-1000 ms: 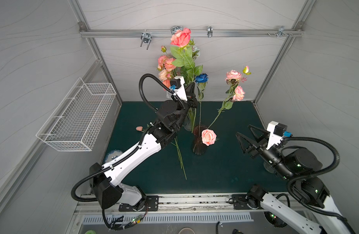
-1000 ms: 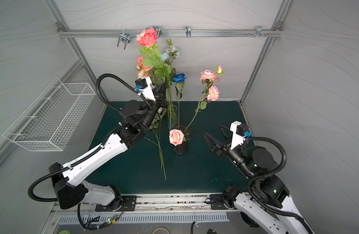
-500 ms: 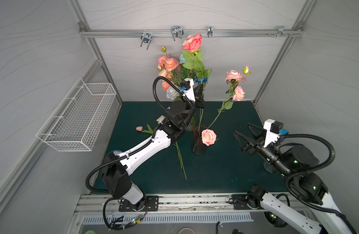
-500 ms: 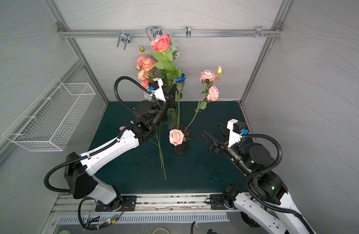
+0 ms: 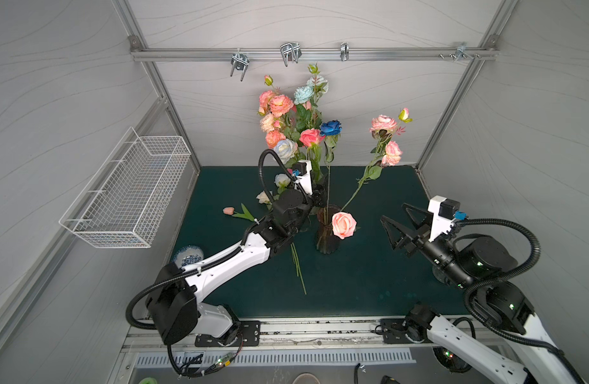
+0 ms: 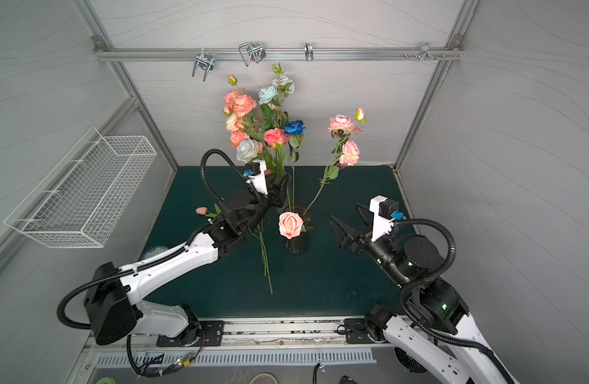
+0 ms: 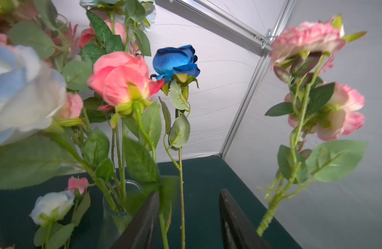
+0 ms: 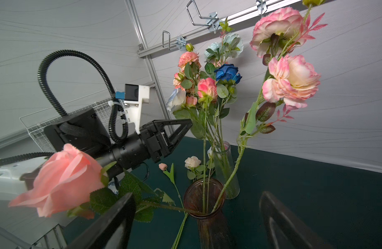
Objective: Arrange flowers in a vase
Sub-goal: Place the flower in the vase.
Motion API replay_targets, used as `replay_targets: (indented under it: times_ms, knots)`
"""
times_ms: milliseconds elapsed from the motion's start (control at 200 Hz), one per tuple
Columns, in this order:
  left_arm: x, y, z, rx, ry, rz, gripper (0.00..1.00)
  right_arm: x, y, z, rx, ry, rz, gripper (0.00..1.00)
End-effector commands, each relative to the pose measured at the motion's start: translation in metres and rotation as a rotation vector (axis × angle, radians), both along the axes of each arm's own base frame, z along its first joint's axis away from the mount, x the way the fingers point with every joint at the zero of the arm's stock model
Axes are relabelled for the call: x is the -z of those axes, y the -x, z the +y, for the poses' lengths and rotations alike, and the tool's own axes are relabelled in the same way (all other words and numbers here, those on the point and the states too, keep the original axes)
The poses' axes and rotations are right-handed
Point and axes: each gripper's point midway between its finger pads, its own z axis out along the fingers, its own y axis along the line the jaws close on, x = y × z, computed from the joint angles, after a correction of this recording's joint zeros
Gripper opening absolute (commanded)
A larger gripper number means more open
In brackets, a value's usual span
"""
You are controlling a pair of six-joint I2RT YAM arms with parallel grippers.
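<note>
Since a second ago the left arm has lowered the pink rose, and the left claw, then pinched on the stem, has let go. Its fingers now stand parted. In the left wrist view the thin stem of the blue rose runs up between them, touching neither.

The pink rose stands nearly upright with its head up, just beside the blue rose. In the right wrist view its stem drops straight into the dark vase at mid-worktop. The blue rose is upright in the same vase. A peach rose leans low over the rim towards the robot. A peony spray slants up and away to the right.

Behind the dark vase, a clear vase holds a tall bunch of pink, peach, white and pale blue blooms, all pointing up.

On the green worktop, loose stems lie lengthwise, cut ends towards the robot. A pink bud lies further left.

The right claw hovers to the right of the dark vase, spread wide and empty, its tips aimed at the vase. A wire basket hangs on the left wall.
</note>
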Motion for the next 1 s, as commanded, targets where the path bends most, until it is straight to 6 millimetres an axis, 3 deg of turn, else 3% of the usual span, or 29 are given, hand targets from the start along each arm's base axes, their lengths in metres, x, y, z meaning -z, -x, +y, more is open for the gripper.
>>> replay_targets:
  times_ms: [0, 145, 240, 310, 530, 655, 780, 895, 995]
  knots:
    - [-0.021, 0.017, 0.025, -0.047, 0.073, 0.030, 0.50, 0.002, 0.002, 0.001, -0.013, -0.032, 0.012, 0.92]
    - [-0.007, 0.039, 0.069, -0.153, 0.108, 0.169, 0.50, 0.003, 0.005, -0.003, -0.007, -0.056, 0.021, 0.92]
    - [0.024, 0.052, 0.105, -0.266, 0.105, 0.264, 0.41, 0.003, 0.007, -0.007, 0.000, -0.068, 0.018, 0.92]
    - [0.051, 0.056, 0.129, -0.356, 0.084, 0.349, 0.40, 0.002, 0.008, -0.009, 0.003, -0.078, 0.011, 0.92]
    - [0.194, 0.033, 0.208, -0.569, 0.183, 0.877, 0.41, 0.006, 0.009, -0.012, 0.011, -0.082, 0.014, 0.92]
    - [0.242, 0.009, 0.222, -0.670, 0.108, 1.042, 0.42, 0.003, 0.011, -0.013, 0.009, -0.081, 0.009, 0.92]
    - [0.272, -0.023, 0.229, -0.769, 0.037, 1.174, 0.45, 0.000, 0.014, -0.016, 0.012, -0.076, -0.001, 0.92]
    - [0.310, -0.032, 0.245, -0.855, 0.038, 1.359, 0.48, -0.001, 0.016, -0.025, 0.037, -0.070, -0.014, 0.92]
    - [0.326, -0.044, 0.252, -0.883, 0.095, 1.391, 0.52, -0.001, 0.019, -0.030, 0.051, -0.063, -0.029, 0.92]
